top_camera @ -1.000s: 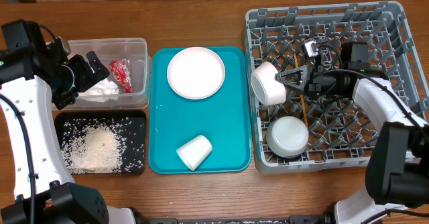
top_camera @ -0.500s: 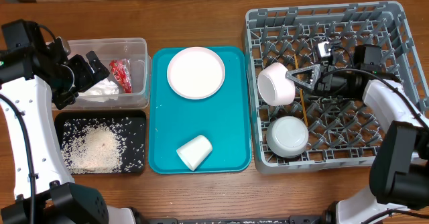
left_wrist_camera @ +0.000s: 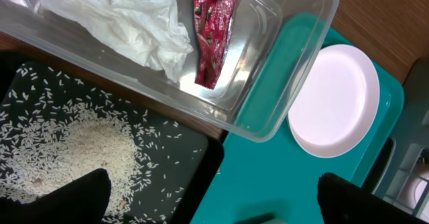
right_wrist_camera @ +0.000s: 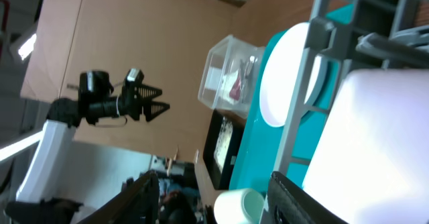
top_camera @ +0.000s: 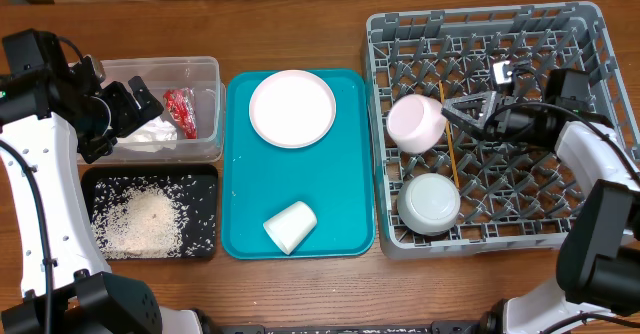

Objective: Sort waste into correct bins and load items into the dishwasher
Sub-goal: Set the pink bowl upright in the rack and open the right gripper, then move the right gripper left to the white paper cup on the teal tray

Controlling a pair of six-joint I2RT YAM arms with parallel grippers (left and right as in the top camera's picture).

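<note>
My right gripper [top_camera: 452,110] hangs open over the grey dishwasher rack [top_camera: 590,34], just right of the pinkish-white bowl [top_camera: 417,122], which lies on its side on the pegs, free of the fingers. In the right wrist view the bowl [right_wrist_camera: 375,143] is outside the open gripper [right_wrist_camera: 214,200]. A grey-white bowl [top_camera: 430,202] and chopsticks [top_camera: 452,159] also sit in the rack. The white plate [top_camera: 292,108] and cream cup [top_camera: 290,226] rest on the teal tray [top_camera: 345,174]. My left gripper [top_camera: 150,99] is open and empty above the clear tub [top_camera: 205,69], which holds the red wrapper [left_wrist_camera: 213,29] and tissue [left_wrist_camera: 127,16]. Rice [left_wrist_camera: 87,150] fills the black tray [top_camera: 205,179].
The teal tray [left_wrist_camera: 268,170] lies between the two bins and the rack on the wooden table [top_camera: 300,24]. The rack's right and back cells hold only upright pegs.
My right gripper carried the pinkish-white bowl a little rightward, opened and let it go, then drew back to the right. The bowl now lies on its side. The left arm has not moved.
</note>
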